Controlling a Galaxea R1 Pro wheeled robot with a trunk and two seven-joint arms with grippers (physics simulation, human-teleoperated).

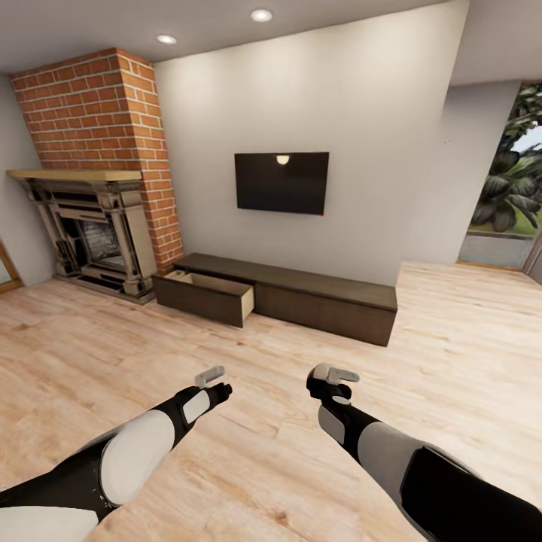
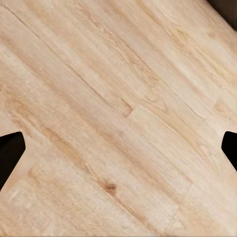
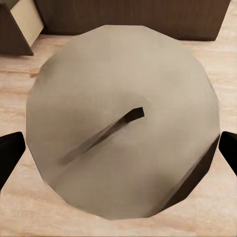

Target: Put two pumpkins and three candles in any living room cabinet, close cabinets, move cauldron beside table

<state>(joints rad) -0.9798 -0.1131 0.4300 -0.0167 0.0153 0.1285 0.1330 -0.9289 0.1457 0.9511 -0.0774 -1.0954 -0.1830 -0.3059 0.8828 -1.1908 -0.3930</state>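
Standing against the far wall in the head view, the cabinet is seen with its left drawer pulled out, the pale inside exposed, while the rest of its front is shut. A fireplace under a brick chimney is set to its left, and a dark TV is mounted on the wall above it. Both arms are held low over the wooden floor, well apart from the cabinet. The left gripper and the right gripper are both visible, but from this angle it cannot be told how either pair of jaws stands, and nothing held can be made out.

Bare floorboards are shown in the left wrist view, with the dark fingertips spread at the picture's two edges and nothing between them.

A candle is revealed in the right wrist view, seen from the top with its dark wick leaning. It is gripped between the right fingertips, which are pressed against its two sides. The cabinet front and the open drawer are seen beyond it.
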